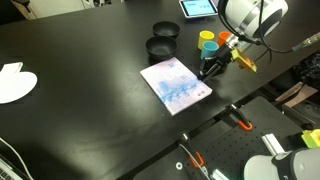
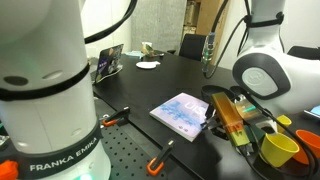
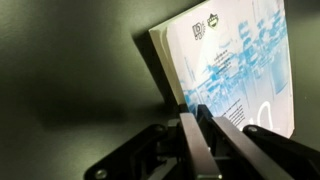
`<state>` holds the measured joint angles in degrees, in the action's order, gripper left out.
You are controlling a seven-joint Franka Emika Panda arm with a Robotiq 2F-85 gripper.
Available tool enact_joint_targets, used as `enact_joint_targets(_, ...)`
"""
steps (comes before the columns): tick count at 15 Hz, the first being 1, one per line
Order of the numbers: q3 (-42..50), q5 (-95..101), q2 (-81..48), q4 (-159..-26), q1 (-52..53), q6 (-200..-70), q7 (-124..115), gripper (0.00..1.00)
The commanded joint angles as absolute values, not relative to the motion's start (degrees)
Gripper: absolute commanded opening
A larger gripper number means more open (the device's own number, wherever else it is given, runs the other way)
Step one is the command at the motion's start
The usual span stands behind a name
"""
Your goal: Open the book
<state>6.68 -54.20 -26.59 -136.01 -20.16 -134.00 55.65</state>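
The book (image 1: 176,84) lies flat on the black table, with a pale pink cover and a blue blotchy pattern. It also shows in an exterior view (image 2: 183,111) and fills the upper right of the wrist view (image 3: 235,60), its white page edges on the left. My gripper (image 1: 208,70) is low at the book's edge nearest the cups, also seen in an exterior view (image 2: 212,118). In the wrist view the two fingers (image 3: 200,112) are pressed close together with their tips at the book's near edge. I cannot tell whether they touch the cover.
Two black bowls (image 1: 165,31) (image 1: 160,47) stand behind the book. A blue-screen tablet (image 1: 197,8) is at the back edge. Yellow and teal cups (image 1: 207,40) stand by the gripper. A flat white shape (image 1: 14,82) lies far off. Orange clamps (image 1: 240,122) line the table edge.
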Motion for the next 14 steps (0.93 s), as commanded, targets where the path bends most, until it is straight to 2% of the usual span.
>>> enact_joint_targets(1,8.2,-50.3,-22.7,-137.7,-19.0,-129.5,50.3,0.14)
enact_joint_targets(6,9.4,-44.6,-19.5,-137.1,-19.8,-119.1,44.9,0.16)
enact_joint_targets(12,10.8,-41.6,-18.2,-136.0,-20.0,-110.2,41.7,0.14)
enact_joint_targets(13,10.8,-41.4,-19.0,-135.5,-19.9,-109.8,41.7,0.38)
enact_joint_targets(14,10.8,-41.6,-19.8,-135.2,-19.9,-109.6,41.5,0.39)
